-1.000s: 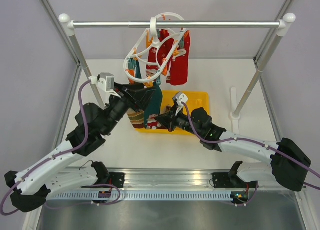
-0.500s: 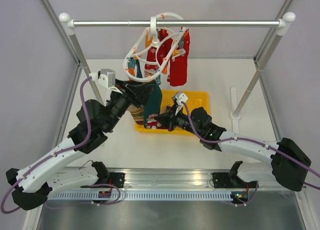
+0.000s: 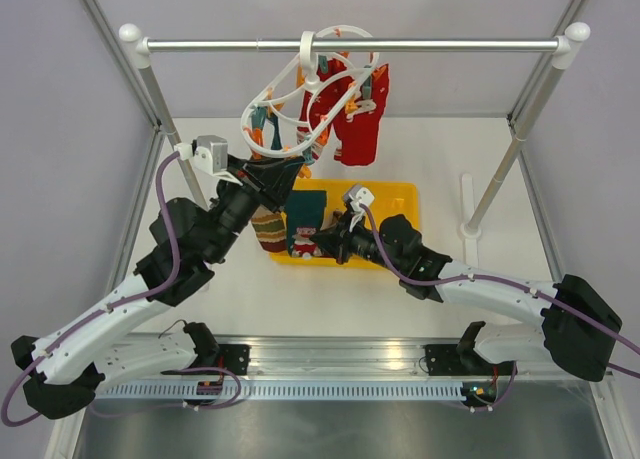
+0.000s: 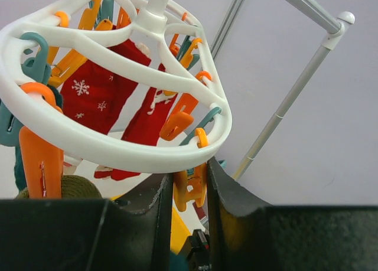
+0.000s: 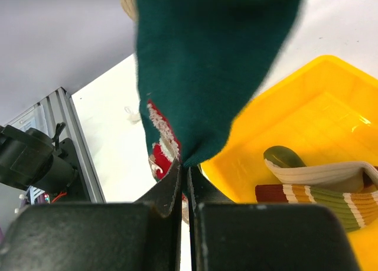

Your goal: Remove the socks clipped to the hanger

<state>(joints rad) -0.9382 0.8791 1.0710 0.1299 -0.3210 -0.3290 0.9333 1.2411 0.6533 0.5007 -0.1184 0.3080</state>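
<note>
Hanger first, where is it? (reviewer)

Going big to small from my console. White table, metal rail spanning it on two posts. Hanger hooks on that rail near the middle, ring tilted, low side toward my left arm. (me)

Tray? (reviewer)

Yellow tray on the table, below the hanger in the overhead view, just ahead of my right arm. One striped sock lies inside it. (me)

And the other socks? (reviewer)

Red socks hang clipped at the ring's right side, with a snowflake print on one. Teal sock is below the ring's near edge, over the tray's left part. Its top is in view just below my left gripper, and no peg has it. It has a small red-and-white print near the lower end. (me)

Grippers? (reviewer)

Right gripper: jaws pressed together, pinching the teal sock's bottom edge. Left gripper: up at the ring's low rim, fingers squeezed onto an orange peg dangling from it. The peg fills the gap between them. Other orange and teal pegs sit around the ring, none touched by me. (me)
</note>
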